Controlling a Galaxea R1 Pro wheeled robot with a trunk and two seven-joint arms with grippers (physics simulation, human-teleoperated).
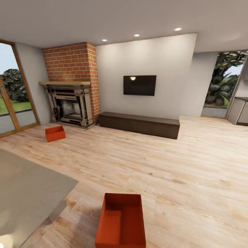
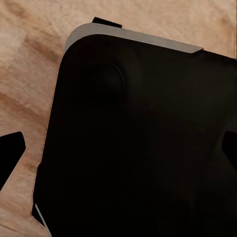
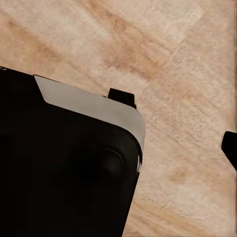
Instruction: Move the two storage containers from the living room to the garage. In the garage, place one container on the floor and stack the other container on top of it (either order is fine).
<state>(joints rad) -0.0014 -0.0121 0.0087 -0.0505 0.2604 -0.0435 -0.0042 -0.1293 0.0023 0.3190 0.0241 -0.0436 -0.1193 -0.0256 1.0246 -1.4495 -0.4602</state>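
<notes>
From my head camera, at far left stands a wood-framed glass door (image 1: 12, 93) with greenery outside. Next to it rises the red-brick fireplace (image 1: 70, 86) with its grey ornate surround.

On the light wood-plank floor (image 1: 172, 165), in front of the fireplace and a little to its left, sits the far storage container (image 1: 55, 133), orange-red, open-topped. Its long axis runs roughly left to right, slightly skewed to the hearth line. No label or writing is legible on it.

A grey slab surface (image 1: 27, 193), possibly a table or counter top, fills my lower left; I cannot identify it with confidence.

The near storage container (image 1: 121, 220) lies low in my view, just right of that slab, well apart from the first. Its long axis points away from me toward the far wall, open side up, interior bare. No markings on it.

Further right, a long dark low cabinet (image 1: 139, 124) stands against the white wall beneath a wall-mounted black TV (image 1: 139, 85), screen blank, no brand readable. At far right is an opening (image 1: 224, 86) to foliage.

My wrist cameras look down at plank flooring and a black, grey-edged part of my own body (image 2: 143, 143). A dark fingertip (image 2: 11, 150) of my left gripper and a fingertip (image 3: 230, 145) of my right gripper show at the frame edges; I cannot tell how wide either stands.
</notes>
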